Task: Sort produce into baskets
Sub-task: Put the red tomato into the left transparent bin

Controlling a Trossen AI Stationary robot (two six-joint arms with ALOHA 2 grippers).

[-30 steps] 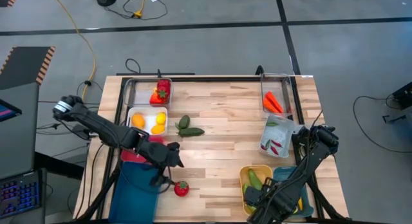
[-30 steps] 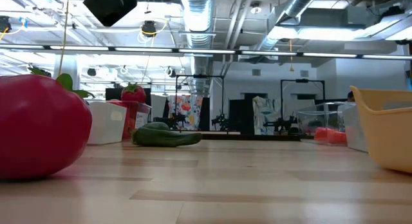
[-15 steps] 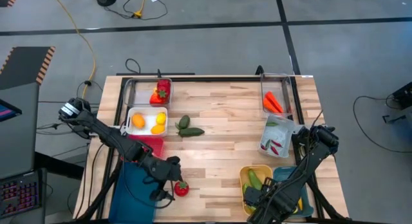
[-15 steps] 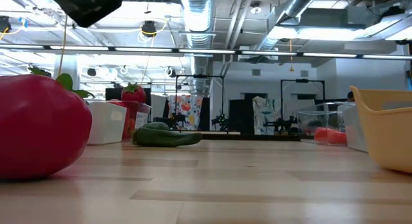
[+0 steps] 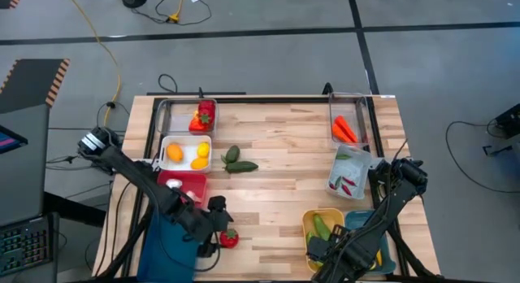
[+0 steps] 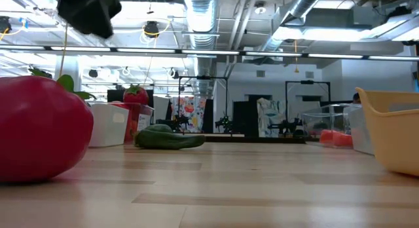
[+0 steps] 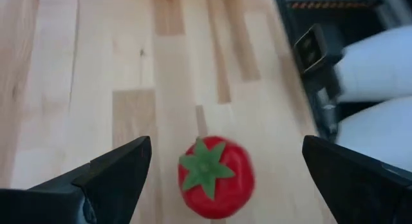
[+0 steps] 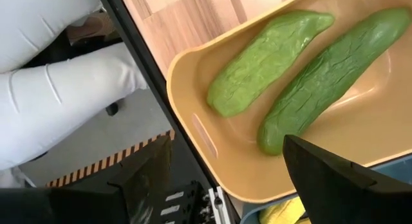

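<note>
At the table's near edge, the small red toy tomato with a green leafy cap (image 5: 229, 238) lies on the bare pale wooden tabletop (image 5: 276, 145), just beside the large dark teal plastic basket (image 5: 169, 249). The left gripper (image 5: 213, 232) hangs just above and beside it; in the left wrist view the tomato (image 7: 215, 177) sits between the two dark fingers (image 7: 114, 174), which stand wide apart and touch nothing. The left arm reaches in from the table's left side, stretched diagonally over the pink-red basket (image 5: 184, 184) and the teal one toward the near edge. The low view shows the same tomato (image 6: 40, 126) large in the foreground, with the gripper's dark body (image 6: 88, 12) above it. Also at the near edge, on the right, the right gripper (image 5: 318, 252) waits well above the orange-yellow plastic basket (image 5: 311, 220); its wrist view shows two green toy cucumbers (image 8: 302, 73) lying side by side in that basket, with its fingers spread wide and empty. Farther in, two dark green vegetables (image 5: 236, 160) lie loose mid-table beside a white basket (image 5: 186, 139) holding yellow and orange pieces. At the far edge, a clear basket (image 5: 165, 115) holds red strawberries (image 5: 203, 116), and another clear basket (image 5: 360, 102) holds orange carrots (image 5: 344, 130).
</note>
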